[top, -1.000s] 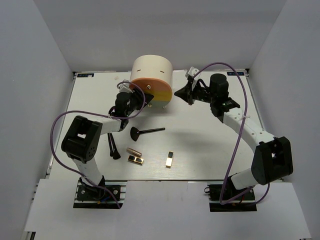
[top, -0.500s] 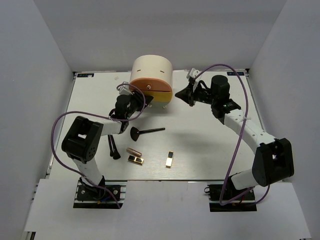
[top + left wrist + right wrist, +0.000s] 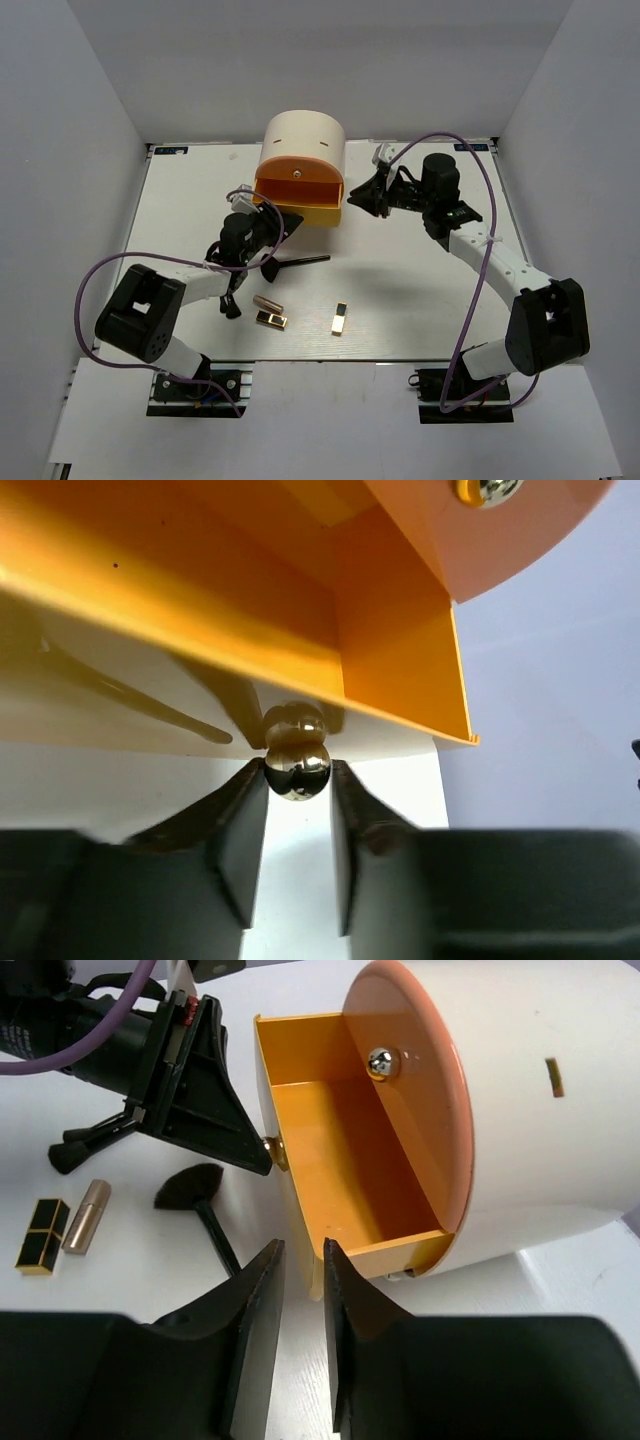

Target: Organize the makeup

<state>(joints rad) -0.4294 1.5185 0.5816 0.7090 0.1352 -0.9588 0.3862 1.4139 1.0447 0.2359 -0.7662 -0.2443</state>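
Seeing the fan brush [image 3: 298, 263], copper lipstick [image 3: 267, 302] and two gold-and-black cases [image 3: 271, 320] lying loose on the table [image 3: 420, 300], just in front of the open orange drawer [image 3: 298, 190]. Catching the left gripper [image 3: 297, 780] pinching the drawer's metal knob [image 3: 297, 765], and the right gripper [image 3: 302, 1250] hovering beside the box [image 3: 305, 135], jaws barely parted, gripping nothing.

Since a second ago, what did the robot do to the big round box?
The left gripper, closed on the drawer knob, pulled the yellow drawer out of the round box toward the robot, its arm drawing back. The right gripper opened slightly beside the box. The fan brush, lipstick and gold-and-black cases stayed put on the table.
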